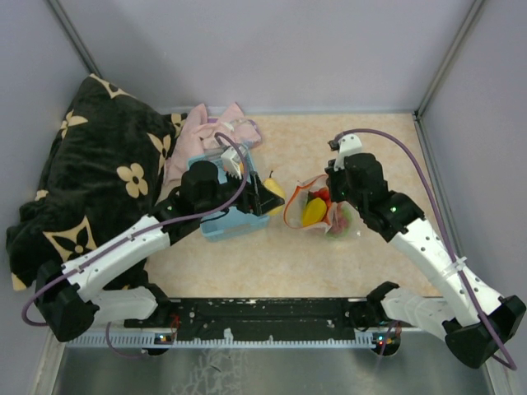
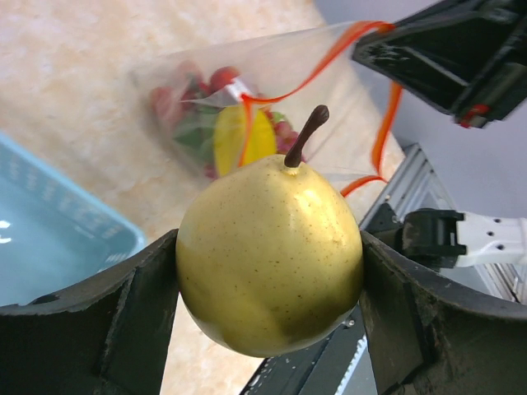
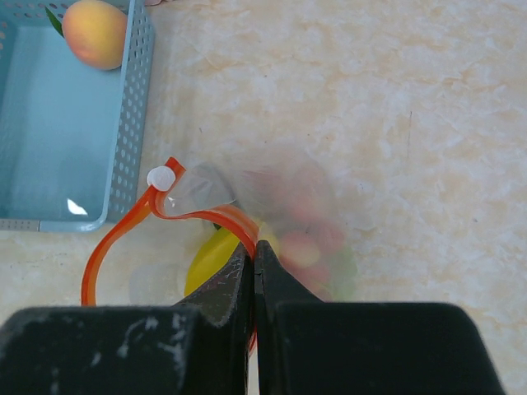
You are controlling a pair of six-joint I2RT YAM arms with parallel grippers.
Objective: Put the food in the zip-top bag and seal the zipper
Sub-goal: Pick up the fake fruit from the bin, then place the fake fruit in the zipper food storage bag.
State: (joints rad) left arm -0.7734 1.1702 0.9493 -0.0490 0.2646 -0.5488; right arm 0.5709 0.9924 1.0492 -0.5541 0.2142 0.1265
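My left gripper (image 2: 270,271) is shut on the yellow pear (image 2: 270,251), held above the table just left of the zip-top bag (image 1: 323,216); the pear also shows in the top view (image 1: 273,190). My right gripper (image 3: 254,247) is shut on the bag's red-orange zipper (image 3: 210,216) and holds the mouth open; the white slider (image 3: 160,178) sits at the strip's left end. Inside the bag lie a yellow piece (image 2: 243,136), red berries (image 2: 221,78) and green bits. An orange peach (image 3: 95,31) lies in the light-blue basket (image 3: 123,148).
The basket (image 1: 235,222) stands left of the bag. A pink cloth (image 1: 204,132) and a dark flowered blanket (image 1: 90,181) lie at the back left. Grey walls close in the table; a black rail (image 1: 263,317) runs along the near edge.
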